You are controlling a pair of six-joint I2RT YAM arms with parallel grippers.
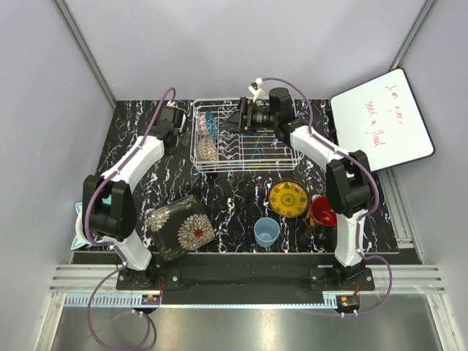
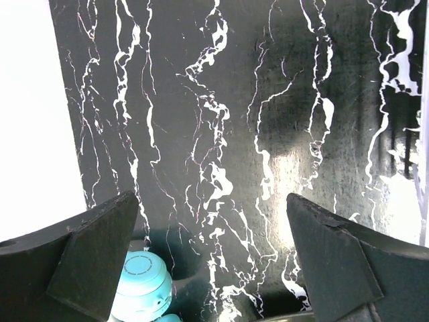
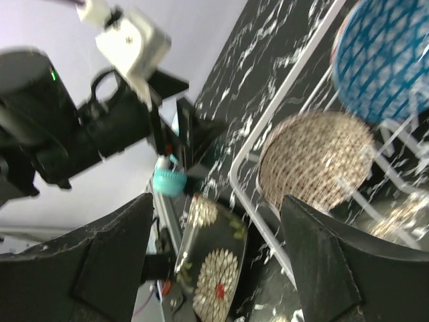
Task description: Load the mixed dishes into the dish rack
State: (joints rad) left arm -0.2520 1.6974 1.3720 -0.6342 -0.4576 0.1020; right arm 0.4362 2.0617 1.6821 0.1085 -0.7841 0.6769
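Observation:
The white wire dish rack (image 1: 252,157) stands at the back centre. A blue patterned bowl (image 1: 210,122) and a beige patterned bowl (image 1: 207,149) stand on edge in its left end; both show in the right wrist view, blue (image 3: 383,57) and beige (image 3: 314,161). My right gripper (image 1: 229,122) hovers over the rack, open and empty (image 3: 214,221). My left gripper (image 1: 173,129) is left of the rack, open and empty (image 2: 214,228) over bare mat. The dark square floral plate (image 1: 179,225), yellow plate (image 1: 287,198), light blue cup (image 1: 267,232) and red mug (image 1: 322,212) sit on the mat in front.
A white board with red writing (image 1: 382,119) leans at the back right. A teal ribbed ball (image 2: 139,285) lies at the mat's left edge, also in the right wrist view (image 3: 167,181). Grey walls enclose the black marbled mat (image 1: 234,190).

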